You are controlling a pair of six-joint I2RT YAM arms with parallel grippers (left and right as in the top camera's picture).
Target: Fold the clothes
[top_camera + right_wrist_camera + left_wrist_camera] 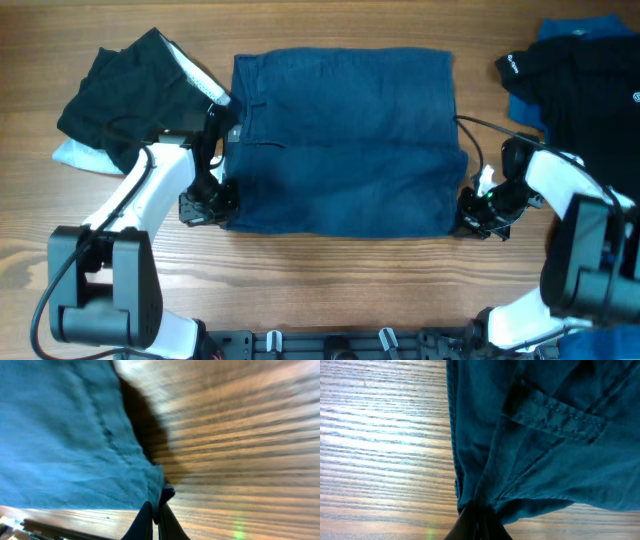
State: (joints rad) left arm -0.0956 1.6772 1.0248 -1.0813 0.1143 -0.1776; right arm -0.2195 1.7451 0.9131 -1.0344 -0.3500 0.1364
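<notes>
The dark blue clothes [345, 140] lie spread as a broad rectangle in the middle of the table, waistband and pocket side to the left. My left gripper [222, 200] is shut on the near left corner of the clothes; in the left wrist view the blue cloth [545, 435] with its stitched pocket flap gathers into the jaws [479, 522]. My right gripper [470, 212] is shut on the near right corner; in the right wrist view the cloth edge [70, 435] is pinched between the fingertips [157, 515].
A black bundle with a white lining [130, 95] lies at the back left, close to my left arm. A black top with a small white logo [580, 75] lies over blue cloth at the back right. Bare wood table [330, 280] runs along the front.
</notes>
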